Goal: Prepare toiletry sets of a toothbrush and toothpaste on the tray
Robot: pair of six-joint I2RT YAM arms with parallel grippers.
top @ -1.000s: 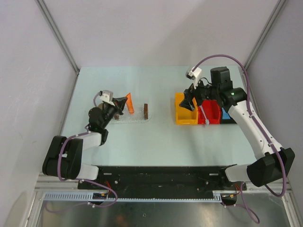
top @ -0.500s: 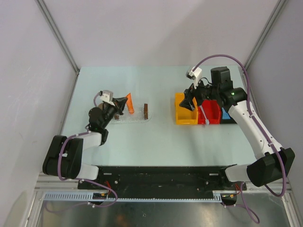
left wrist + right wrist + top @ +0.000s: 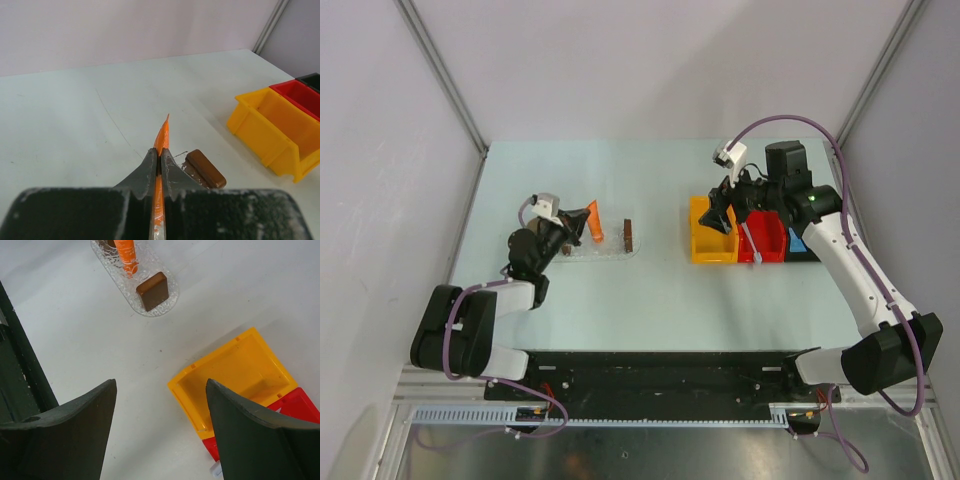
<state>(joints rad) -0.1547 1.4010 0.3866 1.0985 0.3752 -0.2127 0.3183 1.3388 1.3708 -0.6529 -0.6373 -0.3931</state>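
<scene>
Left claw [image 3: 159,153] pinches the orange toothpaste [image 3: 162,134] at the tray [image 3: 128,293]; right claw [image 3: 160,385] gapes wide.

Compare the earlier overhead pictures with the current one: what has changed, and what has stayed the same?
Nothing visibly changed. The left fingers stay shut on the orange toothpaste over the tray, and the right fingers stay open above the yellow bin.
</scene>
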